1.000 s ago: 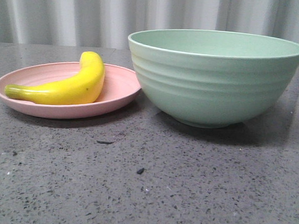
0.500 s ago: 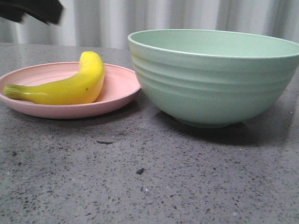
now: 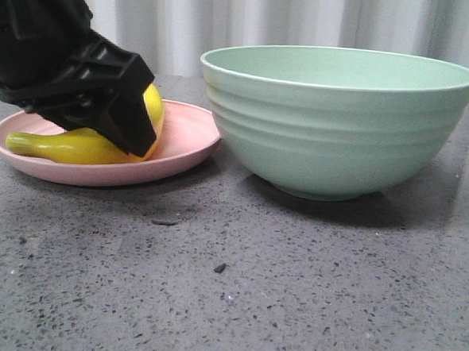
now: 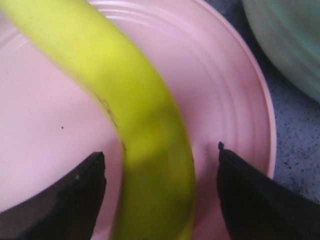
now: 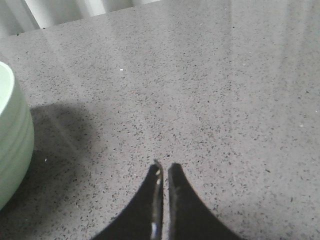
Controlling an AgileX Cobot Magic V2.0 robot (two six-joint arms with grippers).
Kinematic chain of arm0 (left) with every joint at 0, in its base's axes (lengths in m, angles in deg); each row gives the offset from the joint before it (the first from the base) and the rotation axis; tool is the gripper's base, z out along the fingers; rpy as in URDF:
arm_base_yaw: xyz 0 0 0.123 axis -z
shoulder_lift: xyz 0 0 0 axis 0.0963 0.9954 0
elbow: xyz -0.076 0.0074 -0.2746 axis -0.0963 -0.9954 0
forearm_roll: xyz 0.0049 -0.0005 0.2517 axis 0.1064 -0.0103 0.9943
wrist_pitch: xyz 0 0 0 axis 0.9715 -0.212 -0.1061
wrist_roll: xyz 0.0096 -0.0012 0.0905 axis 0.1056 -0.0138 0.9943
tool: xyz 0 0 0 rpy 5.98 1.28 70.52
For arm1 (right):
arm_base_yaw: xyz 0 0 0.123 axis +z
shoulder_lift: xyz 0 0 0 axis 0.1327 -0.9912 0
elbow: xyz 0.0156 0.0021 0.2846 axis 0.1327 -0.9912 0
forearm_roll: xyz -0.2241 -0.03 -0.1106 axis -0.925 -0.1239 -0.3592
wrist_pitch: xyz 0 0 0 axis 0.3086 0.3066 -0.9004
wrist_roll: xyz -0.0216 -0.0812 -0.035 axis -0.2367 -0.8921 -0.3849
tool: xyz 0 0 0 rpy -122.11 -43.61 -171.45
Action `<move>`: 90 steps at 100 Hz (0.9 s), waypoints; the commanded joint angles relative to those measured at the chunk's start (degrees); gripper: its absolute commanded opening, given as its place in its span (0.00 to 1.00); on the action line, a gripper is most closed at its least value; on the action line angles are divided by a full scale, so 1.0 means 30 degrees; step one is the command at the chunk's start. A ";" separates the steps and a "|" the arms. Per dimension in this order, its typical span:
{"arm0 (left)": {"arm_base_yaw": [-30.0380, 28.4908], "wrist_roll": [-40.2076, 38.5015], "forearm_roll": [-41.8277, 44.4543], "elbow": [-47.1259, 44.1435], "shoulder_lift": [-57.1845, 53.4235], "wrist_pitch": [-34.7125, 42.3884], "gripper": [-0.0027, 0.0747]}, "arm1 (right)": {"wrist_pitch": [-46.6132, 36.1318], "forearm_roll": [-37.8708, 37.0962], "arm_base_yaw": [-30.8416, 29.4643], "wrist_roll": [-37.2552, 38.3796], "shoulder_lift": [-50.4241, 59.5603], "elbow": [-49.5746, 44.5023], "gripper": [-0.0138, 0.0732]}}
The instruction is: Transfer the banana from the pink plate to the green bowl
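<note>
The yellow banana (image 3: pixel 69 145) lies on the pink plate (image 3: pixel 185 137) at the left of the table, with its greenish stem end pointing left. My left gripper (image 3: pixel 122 129) has come down over the banana's middle and hides much of it in the front view. In the left wrist view the banana (image 4: pixel 135 130) runs between the two black fingers, and my left gripper (image 4: pixel 160 157) is open with a gap on each side of it. The green bowl (image 3: pixel 337 122) stands just right of the plate (image 4: pixel 220 90). My right gripper (image 5: pixel 163 167) is shut over bare table, beside the bowl (image 5: pixel 12 135).
The grey speckled table (image 3: pixel 236 279) stretches in front of the plate and bowl, with a few dark crumbs (image 3: pixel 220 267) on it. A pale curtain (image 3: pixel 308 21) hangs behind the table.
My left arm has dropped from the upper left corner down onto the plate and now straddles the banana. Banana, plate and bowl have not moved.
</note>
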 commanded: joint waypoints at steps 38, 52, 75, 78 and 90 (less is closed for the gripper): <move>0.0082 0.0058 -0.0006 0.0693 0.0238 0.1344 0.52 | -0.0564 -0.0008 0.0566 -0.0051 -0.0226 0.0703 0.09; 0.0082 0.0097 -0.0006 0.0693 0.0238 0.1393 0.43 | -0.0275 -0.0008 0.0609 -0.0051 -0.0226 0.0703 0.09; 0.0082 0.0097 -0.0006 0.0693 0.0238 0.1393 0.32 | 0.0532 -0.0008 0.0642 -0.0051 -0.0226 0.0814 0.09; 0.0082 0.0097 -0.0006 0.0693 0.0238 0.1393 0.31 | 0.0696 -0.0008 0.0642 -0.0051 -0.0226 0.0853 0.09; 0.0082 0.0097 -0.0006 0.0693 0.0022 0.1393 0.30 | 0.1759 -0.0582 0.0722 -0.0139 -0.0259 0.1488 0.09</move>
